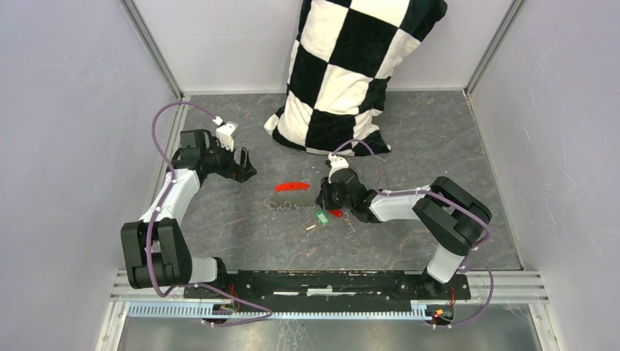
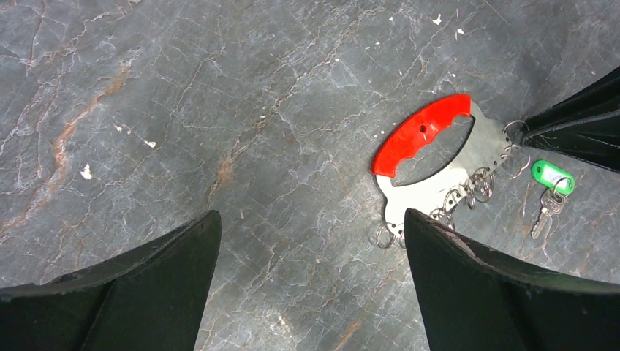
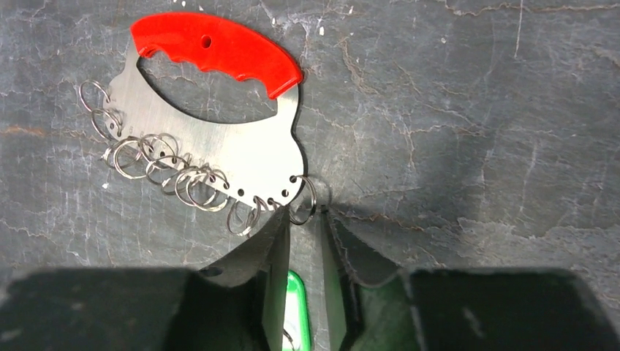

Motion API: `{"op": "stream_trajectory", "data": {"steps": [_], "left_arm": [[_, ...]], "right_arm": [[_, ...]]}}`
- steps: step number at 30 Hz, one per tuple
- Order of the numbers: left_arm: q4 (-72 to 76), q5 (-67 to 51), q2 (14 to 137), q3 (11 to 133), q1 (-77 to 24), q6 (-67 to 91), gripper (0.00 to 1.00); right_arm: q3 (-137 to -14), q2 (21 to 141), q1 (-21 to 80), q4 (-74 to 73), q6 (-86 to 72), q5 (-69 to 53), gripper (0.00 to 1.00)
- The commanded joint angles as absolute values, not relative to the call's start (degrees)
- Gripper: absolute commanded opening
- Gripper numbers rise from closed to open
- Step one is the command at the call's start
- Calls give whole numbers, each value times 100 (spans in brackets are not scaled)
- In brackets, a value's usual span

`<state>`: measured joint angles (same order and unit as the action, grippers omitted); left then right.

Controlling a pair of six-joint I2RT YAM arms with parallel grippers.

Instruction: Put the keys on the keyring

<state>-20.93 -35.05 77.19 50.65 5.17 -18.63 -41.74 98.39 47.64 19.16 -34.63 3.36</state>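
pale lilac walls [image 1: 66,110] enclose a grey marbled table [image 1: 446,146], a black-and-white checked pillow [image 1: 343,66] leaning at the back.

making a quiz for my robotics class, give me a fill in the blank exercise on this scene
1. The plastic grip on the keyring is coloured ____.
2. The key in the left wrist view has a ____ tag.
3. The left claw hangs over the table with its jaws ____.
Missing words: red; green; open.
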Motion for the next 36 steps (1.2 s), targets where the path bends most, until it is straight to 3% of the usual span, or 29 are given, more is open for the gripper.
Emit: {"op": "stream_trajectory", "data": {"steps": [1, 6, 10, 19, 27, 30, 32, 36], "left_arm": [[-2049, -3626, 7541, 5212, 538, -2131, 99], [-2043, -3630, 7503, 5213, 532, -2127, 98], [-2050, -3692, 7426, 5198, 534, -2143, 98], [-3421, -5070, 7239, 6128, 534, -3168, 100], [-6328, -6269, 6895, 6879, 507, -6018, 100], [-7647, -6448, 6771, 7139, 450, -7474, 94], [-8356, -6533, 6681, 7227, 385, -8290, 84], [-8396, -6611, 6201, 7150, 211, -8215, 70]], "right_arm": [[-4478, 9975, 4791, 2137, -3571, 281, 25], [-4556, 10013, 4786, 2175, -3588, 290, 14], [-4726, 10004, 4786, 2295, -3382, 144, 0], [-5392, 8985, 4823, 1866, -1368, -338, 0], [-5542, 7885, 5433, 1527, 622, -495, 0], [-5688, 7717, 5716, 1377, 1133, -484, 0], [-5720, 7610, 5952, 1362, 1461, -434, 0], [-5792, 7493, 6392, 1358, 1896, -247, 0]]}}
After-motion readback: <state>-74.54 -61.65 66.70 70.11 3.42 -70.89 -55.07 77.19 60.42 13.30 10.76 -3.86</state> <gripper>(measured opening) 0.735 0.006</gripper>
